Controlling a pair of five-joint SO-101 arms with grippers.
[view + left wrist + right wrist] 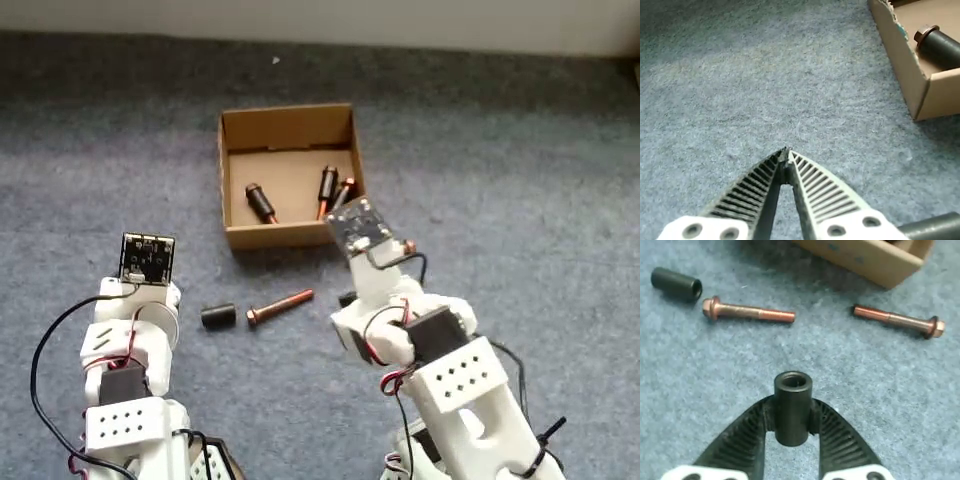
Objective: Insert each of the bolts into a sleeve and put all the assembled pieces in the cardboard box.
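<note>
The cardboard box (285, 238) stands open on the carpet (520, 150) with three assembled pieces on its floor: one (261, 203) toward its left wall and two (327, 188) side by side near its right wall. In front of its near wall, a loose sleeve (218, 317) and a loose bolt (280, 305) lie almost end to end, and a second bolt (897, 320) lies by a front corner. The right gripper (792, 412) pinches a black held sleeve (792, 427) near the front right corner. The left gripper (786, 156), fingers pressed together, hangs over carpet off the front left corner.
</note>
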